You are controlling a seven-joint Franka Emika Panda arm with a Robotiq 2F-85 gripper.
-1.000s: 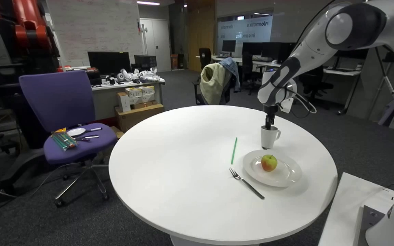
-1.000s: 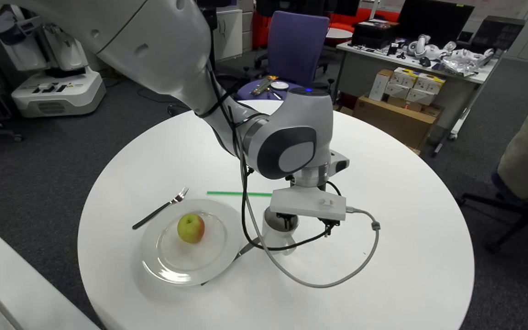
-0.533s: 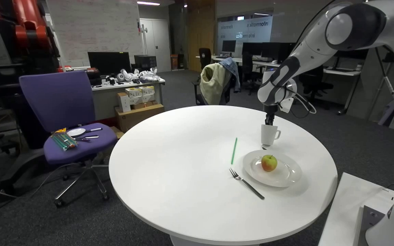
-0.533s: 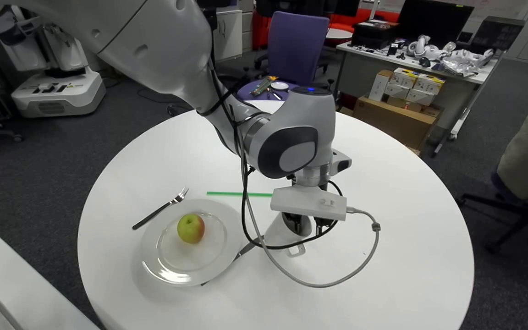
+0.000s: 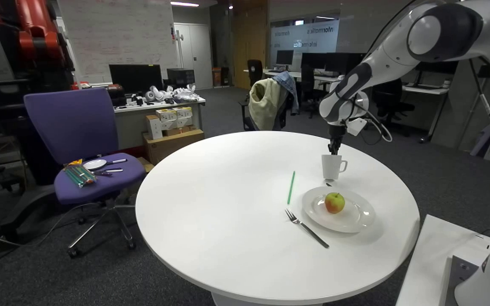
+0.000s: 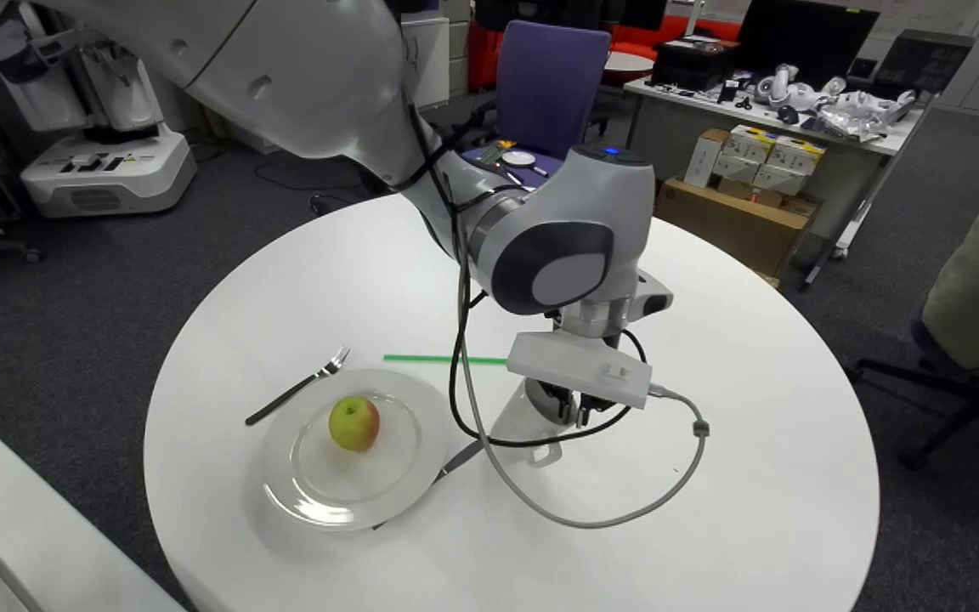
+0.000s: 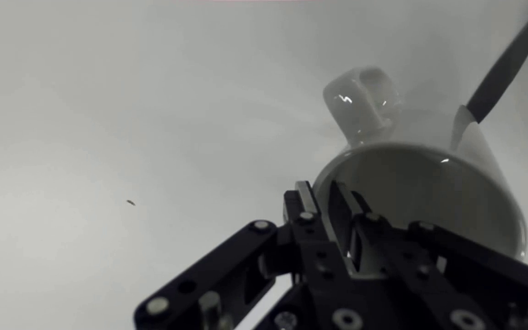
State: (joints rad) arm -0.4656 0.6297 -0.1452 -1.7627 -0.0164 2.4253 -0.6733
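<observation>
Our gripper (image 7: pixel 320 189) pinches the white mug (image 5: pixel 331 167) by its rim.
We see an apple (image 5: pixel 334 202) on the plate (image 5: pixel 357 219); the mug, fork (image 5: pixel 309 230) and green stick (image 5: pixel 291 187) are near the plate.

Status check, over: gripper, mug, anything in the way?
Gripper closed on white mug at its rim. Mug mouth up. Watch dark utensil handle close by; plate with apple near.

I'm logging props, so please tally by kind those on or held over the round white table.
Crockery: 2 (glossy white mug in the black two-fingered pincer; round white plate)
Cutlery: 2 (dark-handled metal fork; slender dark utensil, partly hidden by the plate)
Fruit: 1 (round green-and-red apple)
Sticks: 1 (thin straight green stick)
Total: 6
</observation>
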